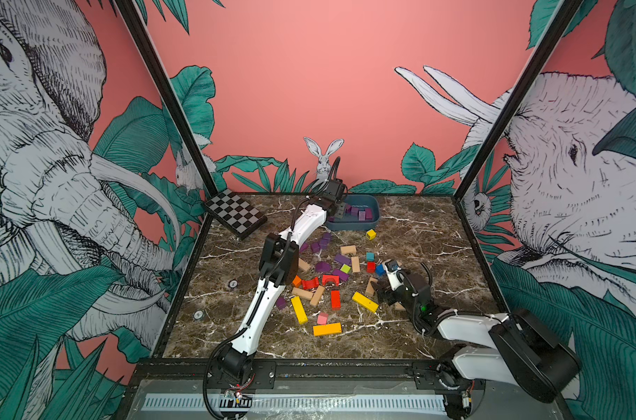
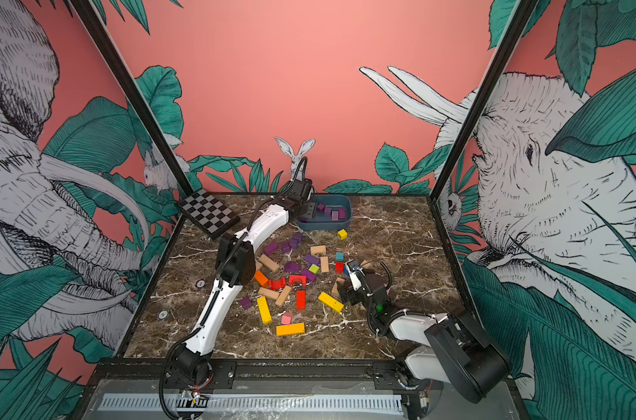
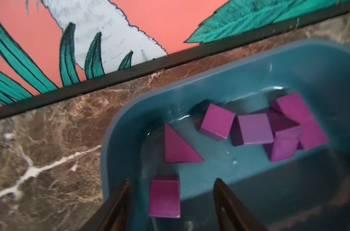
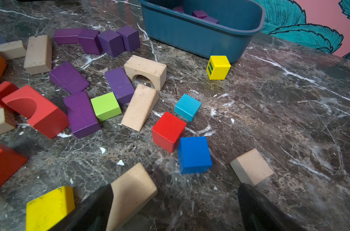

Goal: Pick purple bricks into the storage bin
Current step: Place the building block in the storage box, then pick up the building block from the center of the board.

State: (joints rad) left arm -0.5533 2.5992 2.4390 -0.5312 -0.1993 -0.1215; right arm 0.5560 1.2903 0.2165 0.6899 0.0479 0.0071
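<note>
At the far edge of the brown marbled desk [image 1: 436, 254], near twelve o'clock in both top views, your left end effector [image 1: 340, 211] [image 3: 172, 181] hangs over the nine o'clock end of the shallow dark blue plastic storage bin [image 1: 349, 226] [image 2: 323, 225]. The left wrist view shows its two dark fingers [image 3: 122, 200] parted. A purple wooden cube [image 3: 164, 197] shows between them inside the bin with a gap on either side. Neither finger touches it, so you hold nothing there. Farther along the bin floor lie more of the small painted-wood purple bricks [image 3: 254, 129]: a flat triangle [image 3: 178, 148], two cubes side by side, and a little heap [image 3: 290, 130] against the second cube.

Outside the bin, several purple pieces lie loose in the mixed pile at the desk's centre. There is a tight row [image 4: 110, 42] at the pile's twelve o'clock, with longer bars [image 4: 81, 114] among red, tan and green blocks. One lone purple cube [image 1: 281, 302] sits at the pile's eight o'clock, just beside your left arm.

Your right end effector [image 4: 176, 187] sits low over the desk at the pile's four o'clock, fingers spread wide with only bare desk between them. A tan wooden wedge [image 4: 130, 192] lies just beside one finger — a blue cube [image 4: 194, 155] lies ahead. A small yellow cube [image 1: 371, 234] stands just beside the bin at its five o'clock, and the black-and-white checkerboard slab [image 1: 236, 214] fills the desk's ten o'clock corner.
</note>
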